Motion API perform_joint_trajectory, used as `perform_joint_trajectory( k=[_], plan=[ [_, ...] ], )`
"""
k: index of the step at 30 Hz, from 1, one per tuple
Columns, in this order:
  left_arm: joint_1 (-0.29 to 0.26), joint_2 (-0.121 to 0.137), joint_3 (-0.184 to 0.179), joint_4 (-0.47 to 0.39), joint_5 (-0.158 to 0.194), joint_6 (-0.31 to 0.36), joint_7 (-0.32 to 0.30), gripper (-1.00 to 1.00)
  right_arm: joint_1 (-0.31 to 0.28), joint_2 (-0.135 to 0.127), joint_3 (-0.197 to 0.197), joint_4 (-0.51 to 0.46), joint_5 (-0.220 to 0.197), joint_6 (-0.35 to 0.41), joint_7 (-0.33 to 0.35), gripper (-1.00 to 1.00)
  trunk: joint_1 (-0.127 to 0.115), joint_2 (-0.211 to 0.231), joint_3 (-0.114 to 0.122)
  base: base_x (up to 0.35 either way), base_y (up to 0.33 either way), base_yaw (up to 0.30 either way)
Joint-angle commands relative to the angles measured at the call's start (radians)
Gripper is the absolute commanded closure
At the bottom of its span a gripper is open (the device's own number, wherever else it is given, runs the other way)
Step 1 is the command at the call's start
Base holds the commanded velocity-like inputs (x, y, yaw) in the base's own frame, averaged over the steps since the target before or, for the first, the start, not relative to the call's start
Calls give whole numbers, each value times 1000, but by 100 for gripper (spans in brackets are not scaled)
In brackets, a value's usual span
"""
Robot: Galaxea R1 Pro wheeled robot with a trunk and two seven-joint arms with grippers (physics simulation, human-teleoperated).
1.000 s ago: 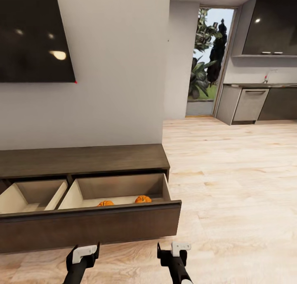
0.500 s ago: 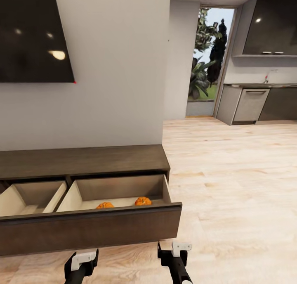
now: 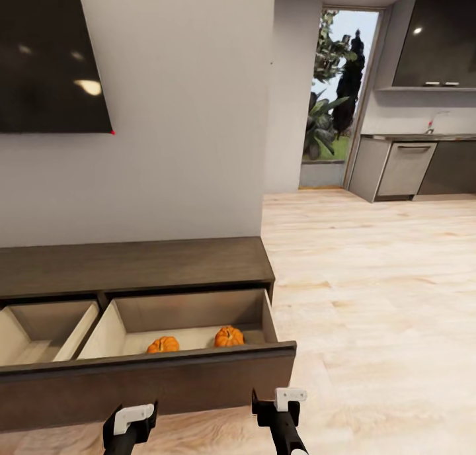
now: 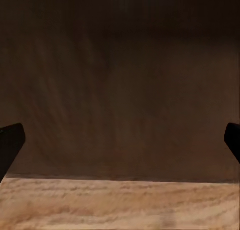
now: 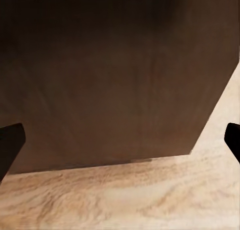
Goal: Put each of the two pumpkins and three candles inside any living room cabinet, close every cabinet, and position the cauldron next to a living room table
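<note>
Head view: two small ribbed orange pumpkins [image 3: 162, 344] sit in the dark-brown wood cabinet [image 3: 132, 266]'s open, handle-less drawer, probably best shoved flat on its stiff front since both grippers, left [image 4: 120, 140] and right [image 5: 120, 140], hang spread wide and empty.

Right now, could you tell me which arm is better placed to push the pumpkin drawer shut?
Probably the right. The right pincer faces the drawer front below the pumpkins, while the left pincer sits nearer the neighbouring compartment's divider.
</note>
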Motion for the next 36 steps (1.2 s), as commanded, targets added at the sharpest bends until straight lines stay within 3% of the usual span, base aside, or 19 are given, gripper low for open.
perform_joint_trajectory(
  k=[1, 22, 36],
  plan=[
    [-1, 1, -8, 3, 7, -4, 7, -100, -1, -1, 6, 1, -10, -7, -6, -100, 0, 0, -1, 184, 0, 0],
    [-1, 1, -7, 12, 7, -3, 0, -100, -1, 1, 8, 1, -11, -7, -6, -100, 0, 0, -1, 78, 0, 0],
    [-1, 1, -9, 12, 7, -2, -1, -100, -1, 1, 8, 1, -11, -7, -6, -100, 5, -3, -43, 1, 0, 0]
  ],
)
